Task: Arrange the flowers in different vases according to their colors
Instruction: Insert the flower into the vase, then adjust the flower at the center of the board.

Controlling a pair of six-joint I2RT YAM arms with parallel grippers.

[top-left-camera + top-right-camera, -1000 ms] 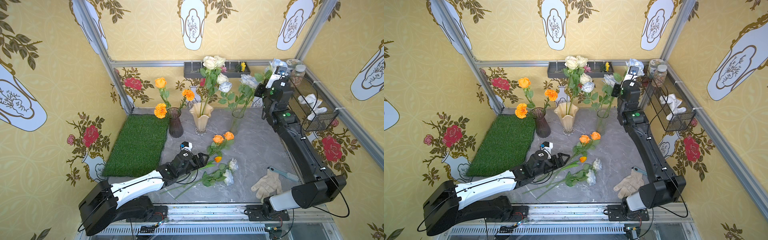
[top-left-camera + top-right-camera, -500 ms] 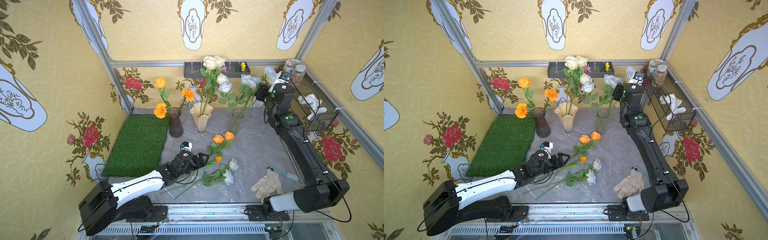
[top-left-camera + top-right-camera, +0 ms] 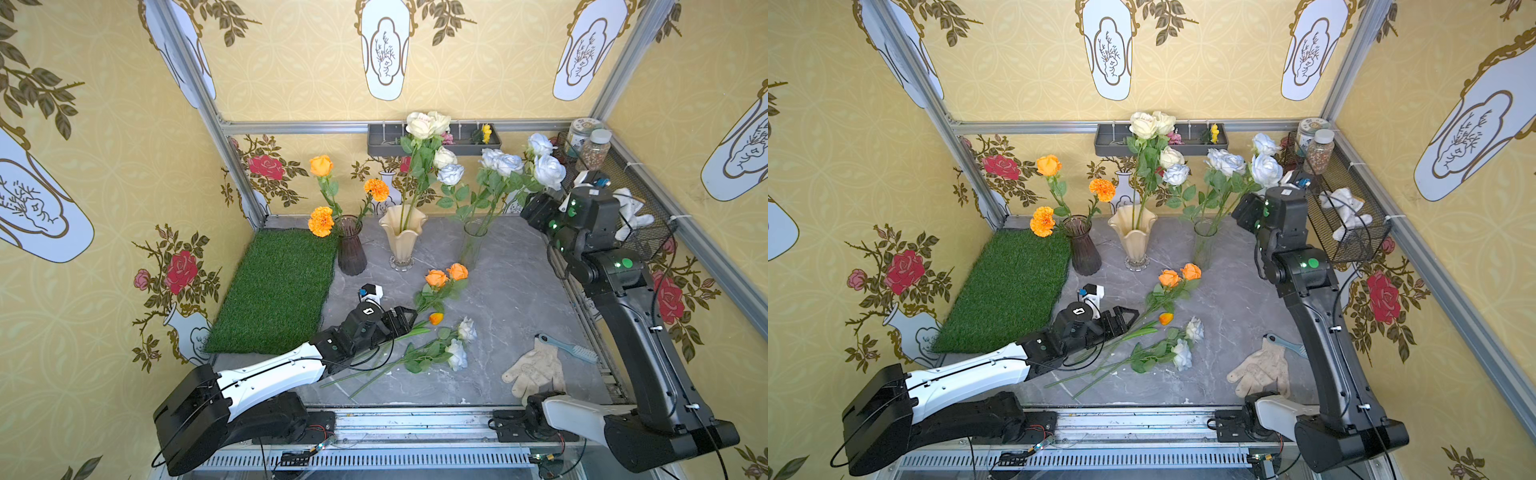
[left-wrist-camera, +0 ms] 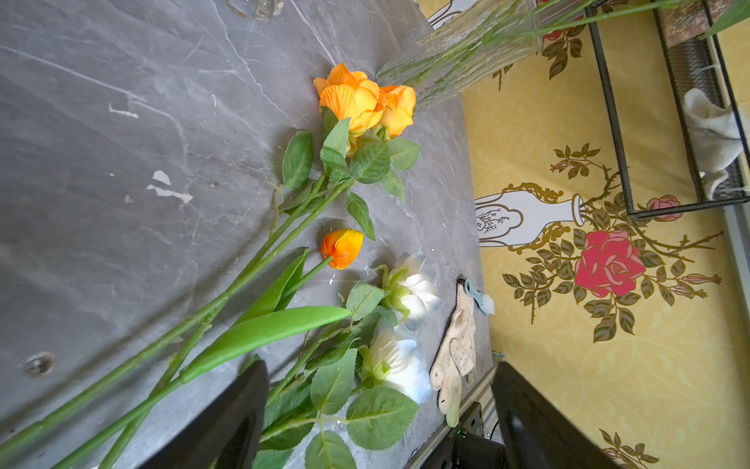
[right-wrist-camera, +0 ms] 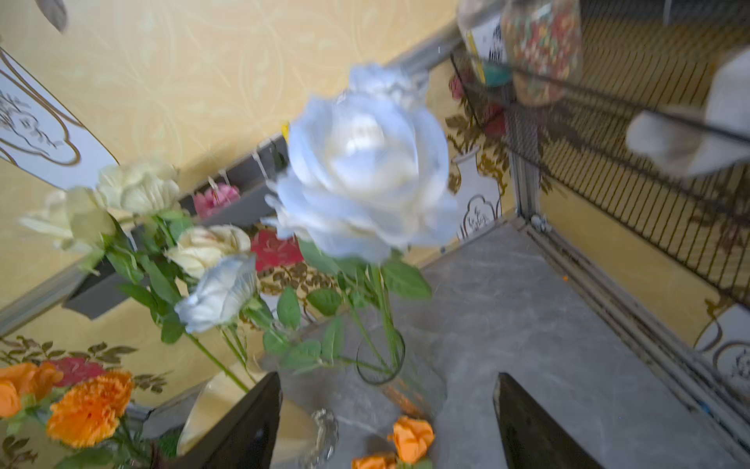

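Your right fingers [image 3: 536, 208] stand wide apart and empty at 3 o'clock of the pale-blue roses [image 3: 548, 170] in the clear vase [image 3: 471, 245]. Your left fingers [image 3: 405, 318], also spread with nothing gripped, sit low over stems mid-bench [image 3: 519, 299]. There the orange roses [image 3: 446, 275] lie, with two white roses [image 3: 459, 353] at their 6 o'clock.
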